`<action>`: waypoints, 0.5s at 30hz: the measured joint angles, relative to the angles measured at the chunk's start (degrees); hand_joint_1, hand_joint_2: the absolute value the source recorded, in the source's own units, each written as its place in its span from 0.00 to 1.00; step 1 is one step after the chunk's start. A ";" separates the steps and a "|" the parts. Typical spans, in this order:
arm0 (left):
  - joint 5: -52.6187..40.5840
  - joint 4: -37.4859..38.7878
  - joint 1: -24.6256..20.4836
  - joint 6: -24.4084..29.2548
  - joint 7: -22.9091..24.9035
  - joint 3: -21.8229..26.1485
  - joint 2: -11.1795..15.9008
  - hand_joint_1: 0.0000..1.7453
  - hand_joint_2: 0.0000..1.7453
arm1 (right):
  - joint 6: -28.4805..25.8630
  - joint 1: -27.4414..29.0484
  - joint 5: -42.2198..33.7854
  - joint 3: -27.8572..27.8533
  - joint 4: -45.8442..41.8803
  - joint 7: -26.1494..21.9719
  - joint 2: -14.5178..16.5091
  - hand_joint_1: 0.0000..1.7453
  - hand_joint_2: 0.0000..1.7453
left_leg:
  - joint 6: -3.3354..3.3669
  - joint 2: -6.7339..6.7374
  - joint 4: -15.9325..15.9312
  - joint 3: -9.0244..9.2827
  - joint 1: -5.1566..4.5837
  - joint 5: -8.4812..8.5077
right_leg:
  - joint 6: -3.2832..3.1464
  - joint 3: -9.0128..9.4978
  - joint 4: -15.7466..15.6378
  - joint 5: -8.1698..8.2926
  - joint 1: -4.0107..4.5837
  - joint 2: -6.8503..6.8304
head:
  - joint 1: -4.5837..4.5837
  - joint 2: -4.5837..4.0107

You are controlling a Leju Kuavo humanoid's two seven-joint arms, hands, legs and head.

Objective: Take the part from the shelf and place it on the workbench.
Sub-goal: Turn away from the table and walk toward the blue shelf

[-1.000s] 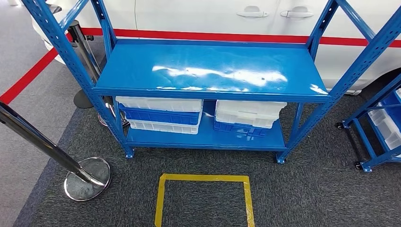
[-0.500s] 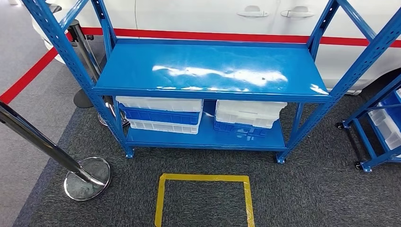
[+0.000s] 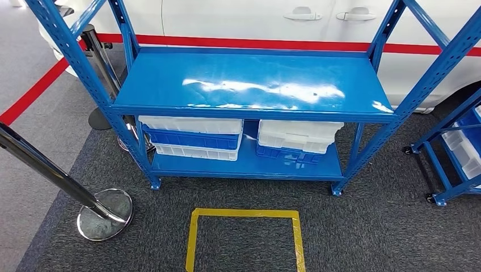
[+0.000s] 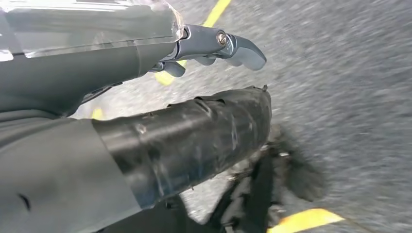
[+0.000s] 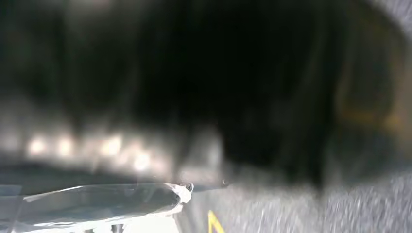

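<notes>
The shelf (image 3: 255, 79) top lies bare edge to edge. The left hand (image 4: 214, 46) hangs unclenched, holding nothing; the right hand's state I cannot tell.

- blue shelf (image 3: 170, 85), glossy upper deck
- lower deck: white and blue bins (image 3: 192, 137) at 9 o'clock, second stack (image 3: 298, 139) at 3
- grey carpet (image 3: 363, 226) below, yellow tape square (image 3: 245, 214) at 6

Glossy blue metal shelf (image 3: 255, 79); matt grey carpet (image 3: 368, 232); polished chrome stanchion (image 3: 105, 212).

Dark blur (grey floor (image 5: 311, 208) beyond)
</notes>
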 joint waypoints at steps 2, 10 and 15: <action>-0.09 0.00 -0.07 0.36 3.45 0.85 -0.88 0.00 0.00 | -1.44 0.22 2.29 -0.02 -0.01 1.00 -0.19 0.00 0.00 | 0.01 0.00 0.00 0.00 -0.01 -0.01 | 0.00 -0.01 0.00 0.00 -0.01 0.00 | 0.00 0.00; 2.66 0.00 -0.52 3.55 3.28 5.90 -3.76 0.00 0.00 | -8.54 1.28 6.25 -1.72 -0.37 -5.41 -0.47 0.00 0.00 | 0.03 0.00 0.00 -0.02 -0.06 -0.02 | 0.01 0.01 -0.01 0.01 -0.07 0.00 | 0.00 0.00; 3.83 -0.22 -0.56 4.67 -6.43 7.35 -4.41 0.00 1.00 | -10.24 1.33 4.23 -3.49 -0.97 -14.53 -0.33 0.00 0.00 | 0.02 0.00 0.00 -0.08 -0.05 -0.04 | 0.03 0.01 -0.01 -0.01 -0.05 -0.02 | 0.00 0.00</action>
